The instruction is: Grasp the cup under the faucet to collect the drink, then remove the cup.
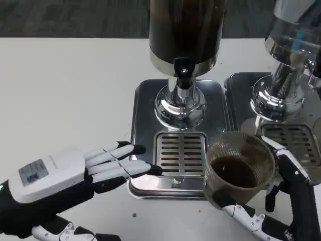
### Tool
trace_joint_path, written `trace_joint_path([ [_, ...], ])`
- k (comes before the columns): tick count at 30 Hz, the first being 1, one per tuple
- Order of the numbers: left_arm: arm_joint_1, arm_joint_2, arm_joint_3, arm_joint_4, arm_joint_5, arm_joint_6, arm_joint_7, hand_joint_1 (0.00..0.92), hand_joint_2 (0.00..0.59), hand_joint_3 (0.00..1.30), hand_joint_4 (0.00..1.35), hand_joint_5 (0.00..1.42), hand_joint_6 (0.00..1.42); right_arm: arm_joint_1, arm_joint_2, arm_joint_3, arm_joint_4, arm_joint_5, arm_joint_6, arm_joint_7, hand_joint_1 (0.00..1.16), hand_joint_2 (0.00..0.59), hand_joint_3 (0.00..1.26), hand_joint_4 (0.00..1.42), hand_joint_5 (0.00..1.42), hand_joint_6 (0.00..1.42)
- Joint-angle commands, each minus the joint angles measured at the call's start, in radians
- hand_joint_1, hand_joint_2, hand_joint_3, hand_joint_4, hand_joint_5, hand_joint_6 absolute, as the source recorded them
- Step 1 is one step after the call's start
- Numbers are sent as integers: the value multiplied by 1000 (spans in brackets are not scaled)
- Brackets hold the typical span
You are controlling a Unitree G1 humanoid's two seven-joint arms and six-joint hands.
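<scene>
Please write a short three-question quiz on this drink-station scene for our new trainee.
1. True or false: the cup holds dark drink.
2. Which hand holds the cup? A) the left hand B) the right hand C) neither
3. Fill in: the cup sits off to the right of the faucet, beside the slotted ____ of the tray.

Key: 1 true. 2 B; the left hand hovers flat, fingers apart, at the tray's left edge. 3 grate.

Clear ribbed plastic cup (239, 168), mirror-polished chrome dispenser base (180, 106), brushed steel drip tray (143, 130) and a matt white table (60, 95)
</scene>
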Motion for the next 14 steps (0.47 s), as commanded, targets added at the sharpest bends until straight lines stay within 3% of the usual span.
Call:
trace_joint_path([
  [1,-13,23,-12,6,0,3,12,0,154,106,0,0,0,-8,10,-4,-17,10,-48,-16,768,196,693,792,946,1286],
  [14,-12,27,-20,7,-9,16,11,0,154,106,0,0,4,-3,12,-7,-22,14,-47,-11,776,195,694,792,946,1286],
])
